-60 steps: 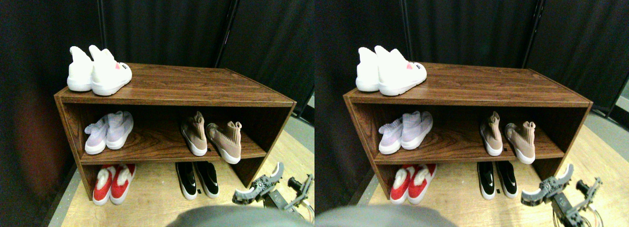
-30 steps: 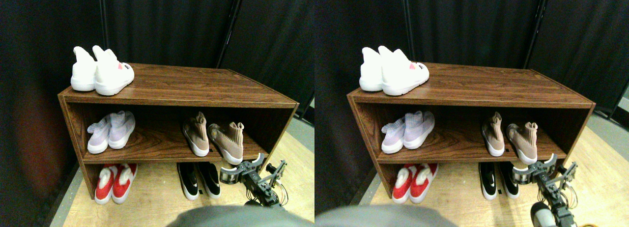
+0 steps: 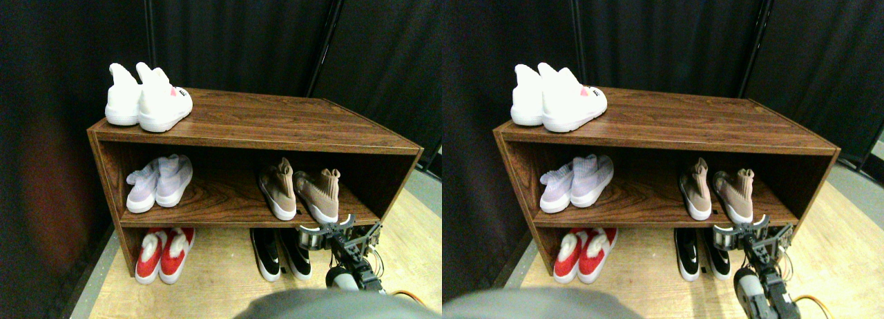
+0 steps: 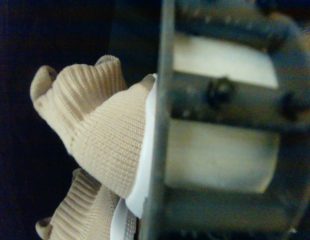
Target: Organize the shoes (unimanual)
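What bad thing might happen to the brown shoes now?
The right gripper sits right at the toe of the outer tan shoe, which pokes over the shelf edge. A clumsy nudge might knock it down onto the black shoes or the floor. It might also bump the other tan shoe, which stands very close.

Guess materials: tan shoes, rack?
Tan shoes: ribbed knit upper, matte, weave plain in the wrist view; smooth white sole, probably rubber or foam. Rack: dark wood grain with slight sheen, likely laminate rather than solid wood.
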`<act>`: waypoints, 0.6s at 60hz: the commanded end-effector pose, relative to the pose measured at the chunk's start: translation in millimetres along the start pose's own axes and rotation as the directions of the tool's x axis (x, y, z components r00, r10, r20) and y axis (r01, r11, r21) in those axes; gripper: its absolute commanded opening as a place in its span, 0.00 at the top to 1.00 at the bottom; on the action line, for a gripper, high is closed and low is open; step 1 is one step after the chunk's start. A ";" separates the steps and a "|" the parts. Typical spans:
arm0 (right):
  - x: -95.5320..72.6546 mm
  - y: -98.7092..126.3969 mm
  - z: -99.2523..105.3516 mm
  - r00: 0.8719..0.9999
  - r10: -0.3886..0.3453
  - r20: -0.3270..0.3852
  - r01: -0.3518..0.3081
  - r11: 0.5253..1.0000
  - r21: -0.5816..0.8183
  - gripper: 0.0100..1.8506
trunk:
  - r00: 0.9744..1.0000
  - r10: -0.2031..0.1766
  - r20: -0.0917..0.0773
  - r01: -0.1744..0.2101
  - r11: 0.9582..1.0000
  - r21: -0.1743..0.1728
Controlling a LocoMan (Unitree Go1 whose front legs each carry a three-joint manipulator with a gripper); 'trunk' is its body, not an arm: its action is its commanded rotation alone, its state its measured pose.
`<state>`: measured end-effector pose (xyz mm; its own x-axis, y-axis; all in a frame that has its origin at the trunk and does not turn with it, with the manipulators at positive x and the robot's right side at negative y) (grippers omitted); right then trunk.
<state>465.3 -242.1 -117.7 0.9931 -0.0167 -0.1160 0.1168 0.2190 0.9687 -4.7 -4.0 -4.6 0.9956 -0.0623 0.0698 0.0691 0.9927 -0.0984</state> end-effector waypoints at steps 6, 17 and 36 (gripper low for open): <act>5.3 3.1 0.3 1.000 0.010 0.012 -0.010 1.000 0.005 0.27 | 1.000 0.018 -0.019 -0.019 1.000 -0.022; 6.3 2.5 0.3 1.000 0.007 0.019 -0.007 1.000 0.006 0.28 | 1.000 0.022 -0.017 -0.023 0.999 -0.023; -7.5 7.3 1.1 0.999 0.029 -0.015 -0.029 0.999 0.019 0.22 | 1.000 0.018 -0.017 -0.018 1.000 -0.021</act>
<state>463.2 -243.5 -122.2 0.9884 -0.0057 -0.1516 0.1496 0.2040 0.9675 -4.3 -3.7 -4.2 0.9960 -0.0553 0.0702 0.0626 0.9924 -0.1056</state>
